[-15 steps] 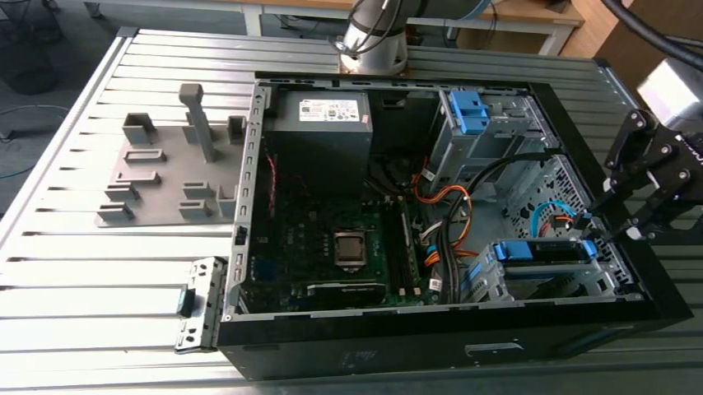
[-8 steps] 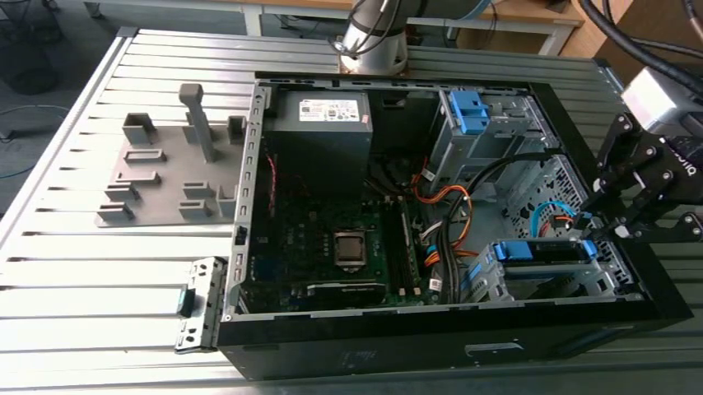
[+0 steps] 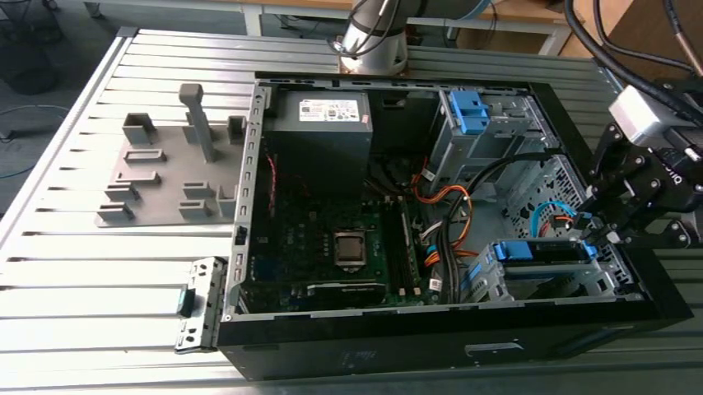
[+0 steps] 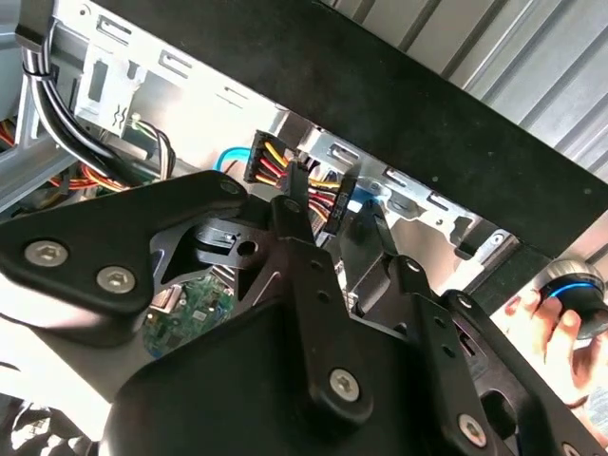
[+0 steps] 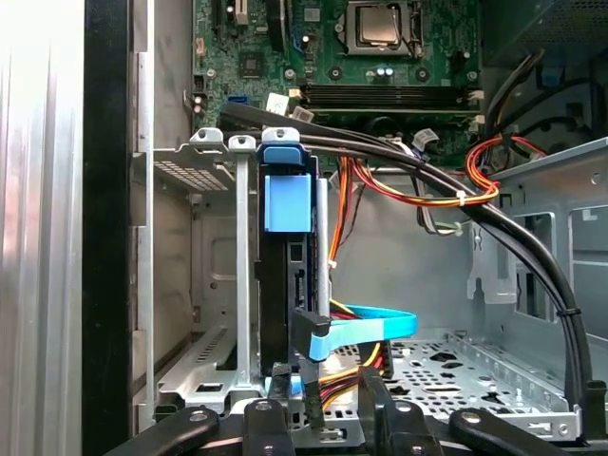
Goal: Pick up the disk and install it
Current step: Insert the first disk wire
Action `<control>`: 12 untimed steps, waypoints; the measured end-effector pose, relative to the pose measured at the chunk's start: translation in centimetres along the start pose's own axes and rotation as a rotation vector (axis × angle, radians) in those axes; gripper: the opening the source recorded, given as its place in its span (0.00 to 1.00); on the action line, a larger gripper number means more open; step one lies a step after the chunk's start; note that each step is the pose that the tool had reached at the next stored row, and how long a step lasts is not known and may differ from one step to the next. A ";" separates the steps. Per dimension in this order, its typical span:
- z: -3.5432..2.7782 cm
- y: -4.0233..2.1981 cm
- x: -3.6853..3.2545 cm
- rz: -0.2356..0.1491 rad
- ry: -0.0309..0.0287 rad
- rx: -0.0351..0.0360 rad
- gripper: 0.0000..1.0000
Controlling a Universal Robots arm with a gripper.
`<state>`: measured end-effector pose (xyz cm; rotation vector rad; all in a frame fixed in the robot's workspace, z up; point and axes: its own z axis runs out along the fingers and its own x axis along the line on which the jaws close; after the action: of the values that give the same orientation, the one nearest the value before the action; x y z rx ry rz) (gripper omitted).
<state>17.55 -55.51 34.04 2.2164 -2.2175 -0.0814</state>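
Observation:
The disk [image 3: 538,252] stands on edge in the lower drive cage [image 3: 598,276] of the open computer case, with its blue carrier frame [image 5: 287,201] facing up. My gripper [image 3: 600,237] hangs just past the disk's rear end, on the exterior view's right. In the second wrist view my gripper [image 4: 334,215] is part open by a black power connector [image 4: 336,199] with yellow, red and black wires. A blue data cable [image 5: 366,328] runs to the back of the disk [image 5: 285,285], right by my gripper [image 5: 323,394].
A bundle of black cables [image 5: 494,228] arcs over the cage. A small blue bracket [image 3: 469,111] sits in the upper bay, beside a grey box with a white sticker [image 3: 318,123]. A person's hand [image 4: 546,328] holds a round device outside the case wall.

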 end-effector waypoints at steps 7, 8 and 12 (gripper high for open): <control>0.01 0.00 0.00 0.000 -0.0005 0.0000 0.40; 0.01 0.00 0.00 0.000 -0.0005 0.0000 0.34; 0.01 0.00 0.00 0.000 -0.0007 0.0000 0.17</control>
<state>17.55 -55.51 34.03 2.2166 -2.2179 -0.0822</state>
